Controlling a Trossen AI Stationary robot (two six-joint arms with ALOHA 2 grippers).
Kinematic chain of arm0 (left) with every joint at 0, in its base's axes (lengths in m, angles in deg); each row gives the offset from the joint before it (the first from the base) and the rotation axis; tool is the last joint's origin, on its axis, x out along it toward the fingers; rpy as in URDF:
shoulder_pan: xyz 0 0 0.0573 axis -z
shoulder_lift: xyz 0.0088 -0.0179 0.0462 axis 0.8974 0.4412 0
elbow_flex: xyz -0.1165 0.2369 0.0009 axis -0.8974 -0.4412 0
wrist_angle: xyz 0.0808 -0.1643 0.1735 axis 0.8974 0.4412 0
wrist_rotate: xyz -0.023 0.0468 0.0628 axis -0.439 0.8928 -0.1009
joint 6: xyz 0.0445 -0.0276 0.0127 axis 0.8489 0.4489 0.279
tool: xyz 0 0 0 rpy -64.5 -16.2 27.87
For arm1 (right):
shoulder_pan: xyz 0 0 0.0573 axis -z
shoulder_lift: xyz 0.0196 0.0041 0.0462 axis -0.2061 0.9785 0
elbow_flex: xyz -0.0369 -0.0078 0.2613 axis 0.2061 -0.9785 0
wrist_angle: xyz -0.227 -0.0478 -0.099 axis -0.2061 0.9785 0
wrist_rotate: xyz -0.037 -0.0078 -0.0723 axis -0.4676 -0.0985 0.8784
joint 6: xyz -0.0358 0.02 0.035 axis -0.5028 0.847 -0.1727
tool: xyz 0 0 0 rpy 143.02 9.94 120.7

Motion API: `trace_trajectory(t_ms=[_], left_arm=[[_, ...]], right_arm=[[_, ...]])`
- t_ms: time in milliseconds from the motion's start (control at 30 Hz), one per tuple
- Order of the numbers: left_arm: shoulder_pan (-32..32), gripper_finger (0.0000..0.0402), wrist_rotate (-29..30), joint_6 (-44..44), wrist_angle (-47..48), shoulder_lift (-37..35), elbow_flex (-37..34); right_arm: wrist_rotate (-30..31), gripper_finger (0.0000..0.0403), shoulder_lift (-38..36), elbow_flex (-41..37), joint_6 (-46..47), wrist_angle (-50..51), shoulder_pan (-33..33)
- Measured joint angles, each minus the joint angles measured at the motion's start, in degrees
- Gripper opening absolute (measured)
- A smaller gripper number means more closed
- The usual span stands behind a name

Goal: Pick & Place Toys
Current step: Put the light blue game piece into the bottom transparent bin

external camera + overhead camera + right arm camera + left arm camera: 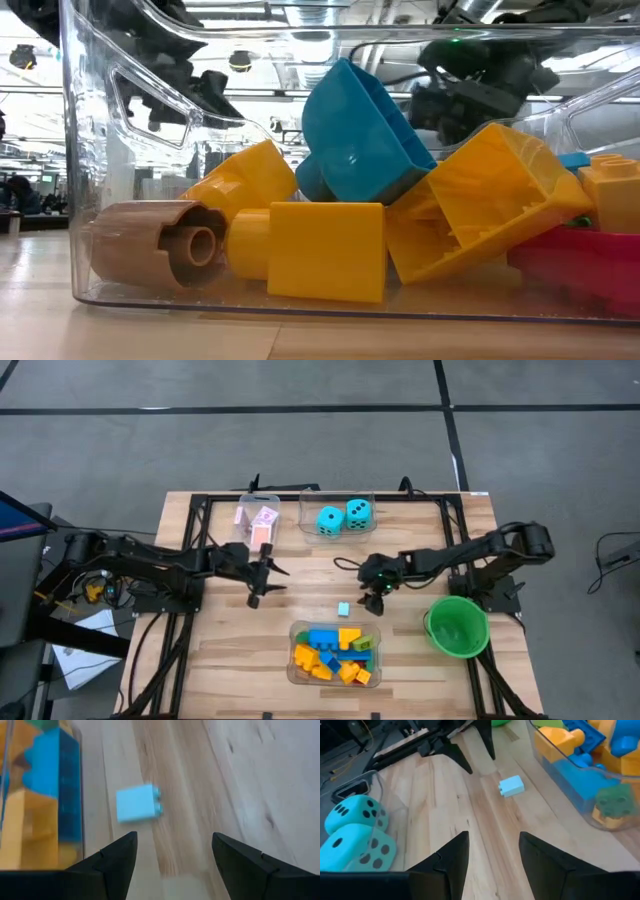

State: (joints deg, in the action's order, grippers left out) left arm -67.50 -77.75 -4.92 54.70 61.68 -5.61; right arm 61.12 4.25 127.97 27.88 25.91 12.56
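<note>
We read no labels; right gripper (374, 598) open over small light-blue plastic brick (343, 608), left gripper (256, 588) open, both empty.

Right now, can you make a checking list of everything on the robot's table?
Surface: wooden table, bare in the middle.
Job's things: one light blue brick lying loose; tub of bricks at the front; two dice in a tub at the back; pink cards beside them.
Clutter: green bowl, looks empty.
Grippers: left gripper jaws open, holding nothing; right gripper jaws open, near the loose brick.
Cables: wires off the left edge.
Surroundings: grey floor.
</note>
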Motion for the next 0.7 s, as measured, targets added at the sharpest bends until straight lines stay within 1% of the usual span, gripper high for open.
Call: trace_trajectory(t_ms=[167, 400, 533, 700], left_arm=[[0.07, 0.0167, -0.72, 0.03, -0.5, -0.06, -1.38], [0.07, 0.0167, -0.74, 0.04, -0.83, -0.04, -1.68], [0.07, 0.0167, -0.74, -0.06, -1.3, -0.04, -1.68], [0.07, 0.0167, -0.76, -1.87, -2.24, -0.04, -1.68]], right_arm=[[0.12, 0.0249, 2.88, 0.14, -1.44, -5.66, -1.16], [0.18, 0.0249, 8.12, 0.3, -4.07, -10.01, -3.6], [0.6, 0.0249, 8.56, 0.32, -5.46, -12.79, -3.93], [0.69, 0.025, 8.86, 0.28, -6.23, -13.58, -4.08]])
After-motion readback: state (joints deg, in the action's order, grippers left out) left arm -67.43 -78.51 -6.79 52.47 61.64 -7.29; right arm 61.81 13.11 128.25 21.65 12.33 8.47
